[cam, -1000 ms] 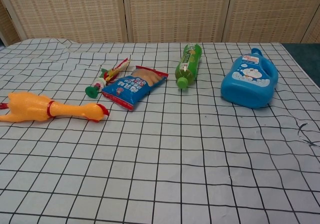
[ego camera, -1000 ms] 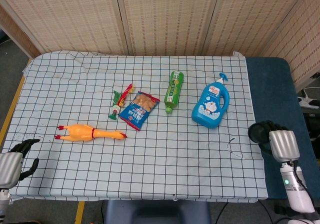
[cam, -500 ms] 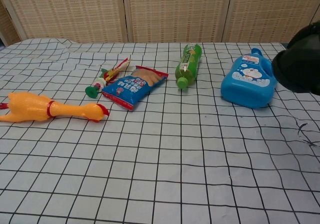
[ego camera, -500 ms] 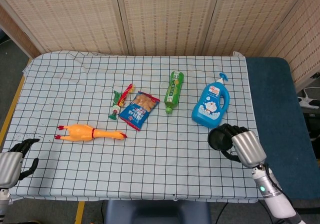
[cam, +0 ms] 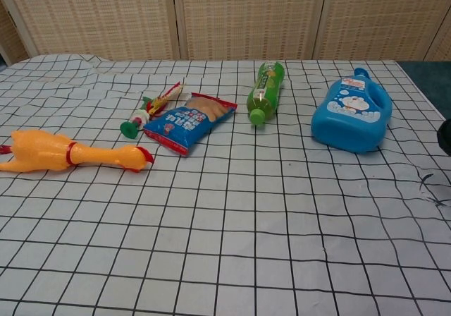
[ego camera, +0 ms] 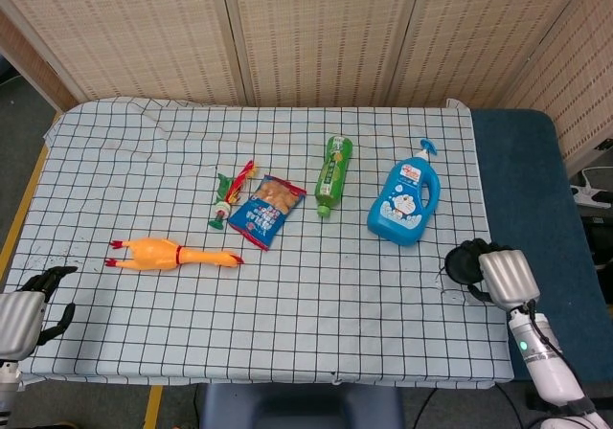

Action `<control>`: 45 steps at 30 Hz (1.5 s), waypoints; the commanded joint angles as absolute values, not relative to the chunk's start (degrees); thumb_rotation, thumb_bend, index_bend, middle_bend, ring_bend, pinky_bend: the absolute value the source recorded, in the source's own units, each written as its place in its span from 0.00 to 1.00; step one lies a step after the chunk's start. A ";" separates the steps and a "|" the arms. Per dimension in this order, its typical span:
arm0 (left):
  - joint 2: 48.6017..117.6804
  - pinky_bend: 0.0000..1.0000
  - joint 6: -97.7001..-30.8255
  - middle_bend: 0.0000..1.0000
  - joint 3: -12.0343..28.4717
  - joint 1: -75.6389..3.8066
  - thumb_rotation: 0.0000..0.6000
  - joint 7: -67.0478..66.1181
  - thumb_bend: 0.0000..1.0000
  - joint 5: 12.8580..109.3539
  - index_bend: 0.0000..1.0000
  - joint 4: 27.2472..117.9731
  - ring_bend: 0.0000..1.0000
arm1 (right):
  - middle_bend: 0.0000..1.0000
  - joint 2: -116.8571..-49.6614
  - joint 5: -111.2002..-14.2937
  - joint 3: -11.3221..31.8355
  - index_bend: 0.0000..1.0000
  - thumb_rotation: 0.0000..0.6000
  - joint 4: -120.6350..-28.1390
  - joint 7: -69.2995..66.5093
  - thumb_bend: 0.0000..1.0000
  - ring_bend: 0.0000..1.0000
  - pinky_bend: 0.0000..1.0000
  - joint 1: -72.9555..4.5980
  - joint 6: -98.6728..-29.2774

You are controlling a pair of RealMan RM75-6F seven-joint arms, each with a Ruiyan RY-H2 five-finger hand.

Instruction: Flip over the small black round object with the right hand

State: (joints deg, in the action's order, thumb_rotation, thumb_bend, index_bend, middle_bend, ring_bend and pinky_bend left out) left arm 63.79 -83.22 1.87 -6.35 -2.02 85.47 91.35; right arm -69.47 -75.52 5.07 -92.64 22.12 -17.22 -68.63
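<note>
The right hand (ego camera: 498, 274) curls its dark fingers (ego camera: 466, 268) around a black disc (ego camera: 462, 263), holding it above the cloth's (ego camera: 316, 285) right edge, near the blue jug (ego camera: 405, 200). In the chest view only a dark sliver shows at the right border. The left hand (ego camera: 24, 312), partly cut off at the lower left corner, has fingers spread and holds nothing. The green bottle (ego camera: 332, 173) lies capped; its contents are unclear.

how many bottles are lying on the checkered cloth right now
2. A green drink bottle lies near the middle of the far side, cap toward the robot. A blue detergent bottle lies to its right, spout pointing away. Nothing seems to hide another.
</note>
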 commanded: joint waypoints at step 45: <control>63.86 0.63 -82.42 0.25 1.68 -6.67 1.00 -2.58 0.43 85.33 0.23 91.13 0.32 | 0.33 -78.09 -78.36 2.85 0.47 1.00 -69.57 0.25 0.29 0.19 0.36 -19.79 -61.28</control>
State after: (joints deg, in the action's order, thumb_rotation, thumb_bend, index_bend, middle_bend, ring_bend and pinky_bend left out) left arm 63.84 -82.41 1.69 -6.69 -2.58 85.33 91.14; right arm -77.67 -78.05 3.08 -70.22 0.97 -19.74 -61.72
